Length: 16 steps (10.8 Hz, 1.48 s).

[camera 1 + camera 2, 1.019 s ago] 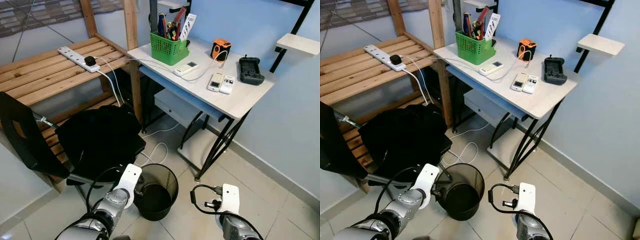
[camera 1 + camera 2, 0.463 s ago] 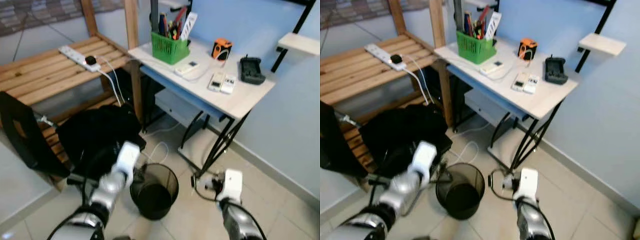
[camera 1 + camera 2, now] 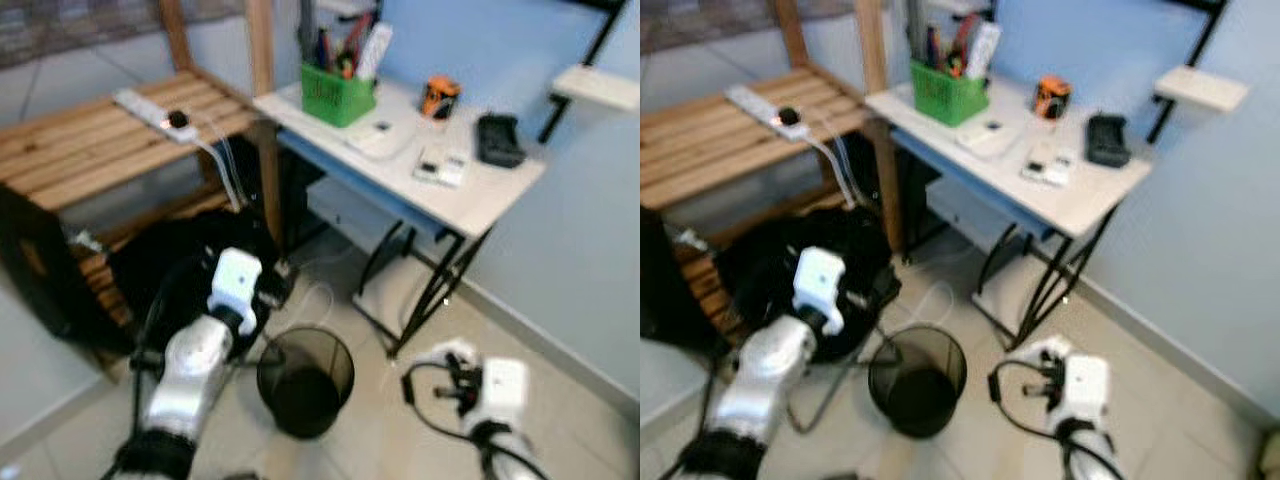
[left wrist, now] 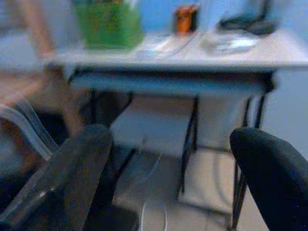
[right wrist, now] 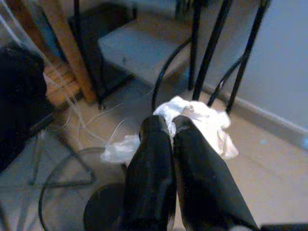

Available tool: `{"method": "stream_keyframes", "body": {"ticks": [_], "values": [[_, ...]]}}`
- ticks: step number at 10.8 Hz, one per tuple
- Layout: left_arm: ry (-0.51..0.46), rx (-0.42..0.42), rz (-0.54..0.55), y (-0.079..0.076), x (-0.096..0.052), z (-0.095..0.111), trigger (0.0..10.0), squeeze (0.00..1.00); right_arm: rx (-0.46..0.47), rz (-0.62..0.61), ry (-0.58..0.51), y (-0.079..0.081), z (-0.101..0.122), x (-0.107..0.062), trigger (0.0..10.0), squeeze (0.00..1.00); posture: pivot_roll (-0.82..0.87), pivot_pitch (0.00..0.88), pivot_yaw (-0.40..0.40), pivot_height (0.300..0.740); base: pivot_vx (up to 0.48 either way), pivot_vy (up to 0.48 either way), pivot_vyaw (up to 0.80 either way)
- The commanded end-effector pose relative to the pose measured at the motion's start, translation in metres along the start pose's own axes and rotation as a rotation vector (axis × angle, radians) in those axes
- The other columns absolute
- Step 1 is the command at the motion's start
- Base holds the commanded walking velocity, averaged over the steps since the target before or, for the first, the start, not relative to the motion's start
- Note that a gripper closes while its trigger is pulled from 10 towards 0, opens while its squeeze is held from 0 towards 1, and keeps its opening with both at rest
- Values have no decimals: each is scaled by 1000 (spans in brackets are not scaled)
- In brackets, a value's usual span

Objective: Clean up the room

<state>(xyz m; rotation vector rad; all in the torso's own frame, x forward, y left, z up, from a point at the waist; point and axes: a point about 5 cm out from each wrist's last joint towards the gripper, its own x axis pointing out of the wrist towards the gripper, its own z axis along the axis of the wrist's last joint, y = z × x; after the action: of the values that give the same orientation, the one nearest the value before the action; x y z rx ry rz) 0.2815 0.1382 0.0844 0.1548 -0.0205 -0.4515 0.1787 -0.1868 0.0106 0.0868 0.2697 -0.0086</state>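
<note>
Since a second ago, both silver arms are lifting clear of the round black mesh wastebasket (image 3: 305, 380). Beside it, the right claw (image 5: 174, 126) is pinching shut on a crumpled white paper wad (image 5: 204, 125), which looks light, soft and crushable, best gripped mid-bunch. The left claw (image 4: 168, 144) is gaping open and empty toward the white counter (image 3: 480, 195).

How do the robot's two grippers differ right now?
The left gripper has its fingers spread wide apart and holds nothing, while the right gripper has its fingers pressed together on a crumpled white paper. The left one is raised in front of the black chair, facing the white desk; the right one is held well above the floor, beside the black bin. Both have long black fingers.
</note>
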Motion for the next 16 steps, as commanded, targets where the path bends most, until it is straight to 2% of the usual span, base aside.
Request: {"method": "stream_keyframes", "body": {"ticks": [1,2,3,4,5,6,7,8,9,12,14,16], "values": [[-92,38,-35,0,1,26,10000,0,19,13,-134,4,31,-1,10000,0,30,0,-3,740,0,0,0],[-180,45,-33,1,3,48,10000,0,42,7,-208,6,48,0,10000,0,30,0,-3,740,0,0,0],[-224,32,-21,-2,7,62,10000,0,68,-3,-243,10,60,6,10000,0,25,0,1,740,0,0,0],[-199,9,-27,-11,10,59,10000,0,81,-4,-248,18,66,16,10000,0,26,0,2,740,0,0,0],[-173,-2,-20,-13,9,55,10000,0,88,3,-237,22,67,18,10000,0,26,0,2,740,0,0,0],[-38,-198,205,4,14,34,10000,0,39,45,-178,32,60,26,10000,0,23,0,-1,740,0,0,0],[-1,-234,363,19,12,26,10000,0,51,36,-158,33,58,31,10000,0,20,0,-6,740,0,0,0],[21,-215,463,27,7,22,10000,0,76,17,-145,31,58,36,10000,0,23,0,-16,740,0,0,0],[32,-145,434,24,7,24,10000,0,68,10,-138,29,58,41,10000,0,31,0,-20,740,0,0,0],[65,-143,326,9,13,20,10000,0,30,16,-132,35,60,50,10000,0,26,0,-6,740,0,0,0],[51,-140,299,7,22,24,10000,0,34,9,-139,36,62,53,10000,0,24,0,-6,740,0,0,0],[54,-147,294,7,24,24,10000,0,21,42,-129,41,62,57,10000,0,26,0,-7,740,0,0,0]]}}
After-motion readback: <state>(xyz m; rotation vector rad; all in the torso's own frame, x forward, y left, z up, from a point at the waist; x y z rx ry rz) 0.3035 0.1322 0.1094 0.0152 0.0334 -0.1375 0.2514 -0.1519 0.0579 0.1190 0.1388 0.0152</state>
